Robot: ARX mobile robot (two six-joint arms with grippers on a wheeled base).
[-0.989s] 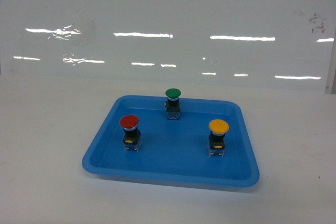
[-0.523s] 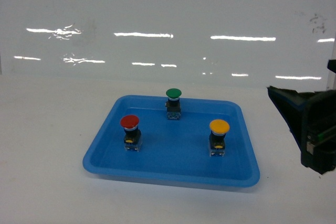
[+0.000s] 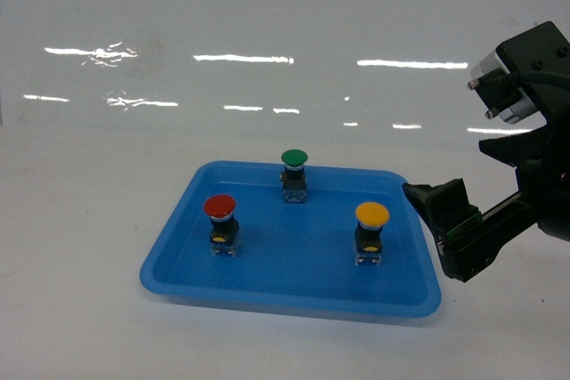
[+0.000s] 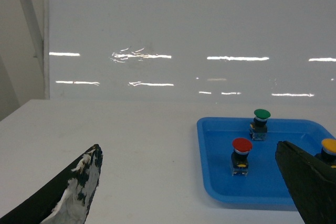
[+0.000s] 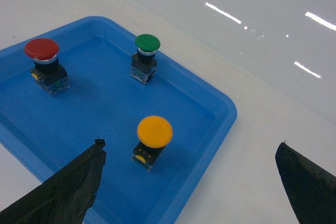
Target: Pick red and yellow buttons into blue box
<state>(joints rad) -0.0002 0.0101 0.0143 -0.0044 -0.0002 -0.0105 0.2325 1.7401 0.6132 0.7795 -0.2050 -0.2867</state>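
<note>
Your red-capped mushroom push-button (image 3: 220, 223) stands upright on its black body at the left of the shallow blue plastic tray (image 3: 267, 295), and your yellow-capped mushroom push-button (image 3: 371, 231) stands upright at the right of it, the two well apart. Behind and between them, near the tray's far rim, you have the green-capped push-button (image 3: 294, 173), also upright. The tray rests on the white table (image 3: 80, 220). Your right gripper (image 3: 445, 233) hangs just beside the tray's right rim, its black fingers spread wide and holding nothing, near the yellow button but not touching it. Your left gripper (image 4: 189, 192) is likewise spread and empty, well short of the tray.
</note>
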